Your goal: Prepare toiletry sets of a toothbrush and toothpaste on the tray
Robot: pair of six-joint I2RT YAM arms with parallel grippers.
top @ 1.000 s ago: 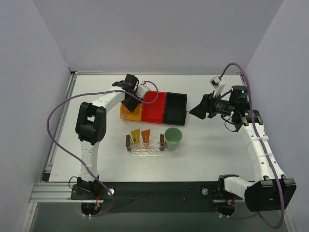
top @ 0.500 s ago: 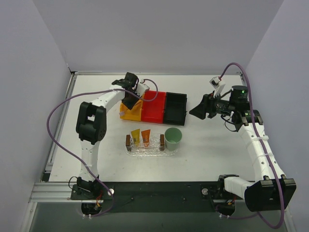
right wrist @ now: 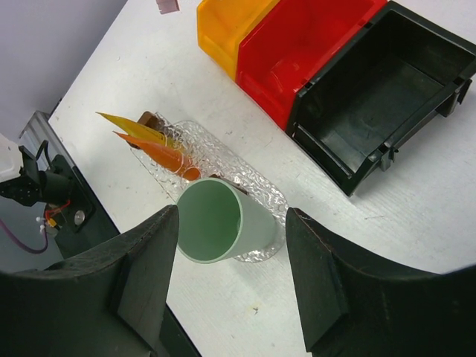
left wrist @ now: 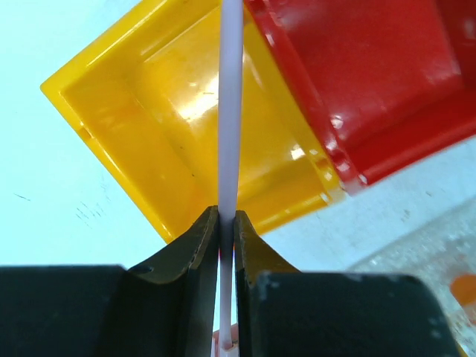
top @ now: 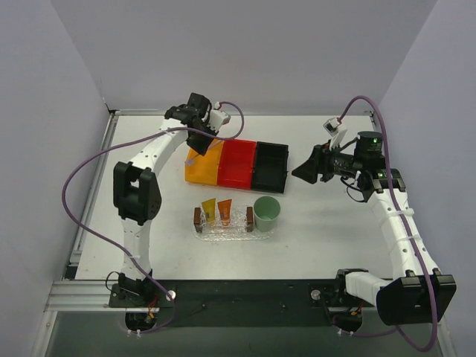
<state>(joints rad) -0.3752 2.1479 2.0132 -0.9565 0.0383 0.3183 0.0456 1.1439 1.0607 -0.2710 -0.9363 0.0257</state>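
Observation:
My left gripper (top: 199, 136) is shut on the toothbrush (left wrist: 230, 111), a thin pale stick pinched between the jaws (left wrist: 227, 220) and held above the orange-yellow bin (top: 201, 169). The clear bumpy tray (top: 236, 230) lies near the front centre. A yellow toothpaste tube (top: 208, 207) and an orange one (top: 224, 211) stand on it. In the right wrist view the tubes (right wrist: 149, 141) lean over the tray (right wrist: 256, 178). My right gripper (top: 303, 172) is open and empty, hovering right of the bins, well above the table.
A red bin (top: 236, 165) and a black bin (top: 269, 167) sit side by side right of the orange-yellow bin. A pale green cup (top: 266, 212) stands at the tray's right end. Two small brown blocks (top: 198, 216) sit on the tray.
My left gripper has risen out of the orange-yellow bin and moved back toward the far side, with the toothbrush in it. The right arm has not moved.

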